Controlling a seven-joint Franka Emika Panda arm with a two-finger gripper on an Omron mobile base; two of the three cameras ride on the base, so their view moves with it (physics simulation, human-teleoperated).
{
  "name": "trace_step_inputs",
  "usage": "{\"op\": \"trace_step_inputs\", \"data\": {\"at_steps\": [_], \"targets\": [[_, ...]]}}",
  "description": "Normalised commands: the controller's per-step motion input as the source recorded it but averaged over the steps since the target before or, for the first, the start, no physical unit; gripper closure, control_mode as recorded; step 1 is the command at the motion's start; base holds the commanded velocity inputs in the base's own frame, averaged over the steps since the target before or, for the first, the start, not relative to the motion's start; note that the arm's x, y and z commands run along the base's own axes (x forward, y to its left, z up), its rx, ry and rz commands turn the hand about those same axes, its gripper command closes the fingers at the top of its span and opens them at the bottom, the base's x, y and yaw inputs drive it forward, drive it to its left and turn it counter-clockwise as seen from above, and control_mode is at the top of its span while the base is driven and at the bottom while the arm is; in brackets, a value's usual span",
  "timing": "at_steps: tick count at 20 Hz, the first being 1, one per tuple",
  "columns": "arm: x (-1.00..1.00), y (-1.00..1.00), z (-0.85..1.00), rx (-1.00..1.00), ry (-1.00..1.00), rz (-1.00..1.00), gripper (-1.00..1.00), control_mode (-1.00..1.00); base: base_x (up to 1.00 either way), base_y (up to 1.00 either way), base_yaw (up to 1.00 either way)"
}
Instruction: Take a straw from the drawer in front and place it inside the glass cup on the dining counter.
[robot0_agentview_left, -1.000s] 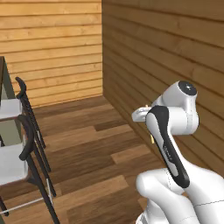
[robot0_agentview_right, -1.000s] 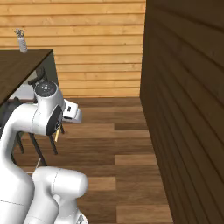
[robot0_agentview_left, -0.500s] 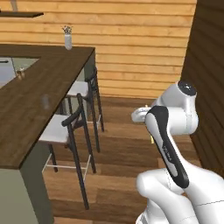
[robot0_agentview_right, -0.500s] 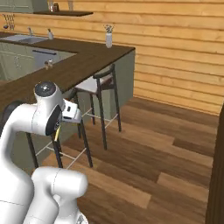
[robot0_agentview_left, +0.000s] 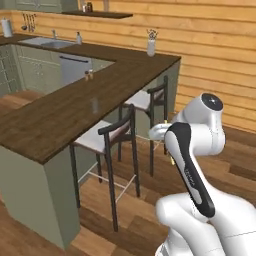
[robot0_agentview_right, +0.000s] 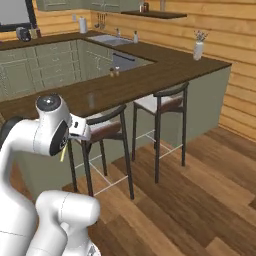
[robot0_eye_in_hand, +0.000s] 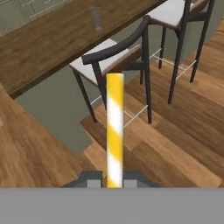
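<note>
**Desk:** Where's your straw?

**Field:** Clamped in your gripper, jaws shut on its lower end. In the hand view it runs yellow-and-white, straight up the frame. A sliver of it also shows under the wrist in the right base view.

**Desk:** And the cup?

**Field:** Standing on the counter, a little in from the near edge, behind the nearer stool. From your gripper it lies ahead and slightly left, well apart. The straw's long axis points roughly that way, not down into the mouth.

**Desk:** The arm?

**Field:** Folded tight above the base, elbow high, hand tucked near the shoulder, at or above counter height by my reading.

**Desk:** So the next move?

**Field:** You'd likely need to close in, raise the hand, then stand the straw upright over the cup.
</note>
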Motion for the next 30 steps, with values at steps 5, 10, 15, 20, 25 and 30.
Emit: {"op": "trace_step_inputs", "data": {"at_steps": [5,10,15,20,25,30], "targets": [[0.00,0.00,0.00,0.00,0.00,0.00,1.00,1.00,0.58,-0.77,0.60],[0.00,0.00,0.00,0.00,0.00,0.00,1.00,1.00,0.58,-0.86,0.55],[0.00,0.00,0.00,0.00,0.00,0.00,1.00,1.00,0.43,-0.86,0.54],[0.00,0.00,0.00,0.00,0.00,0.00,1.00,1.00,0.46,-0.64,0.47],[0.00,0.00,0.00,0.00,0.00,0.00,1.00,1.00,0.68,-0.48,0.38],[0.00,0.00,0.00,0.00,0.00,0.00,1.00,1.00,0.76,-0.15,0.24]]}}
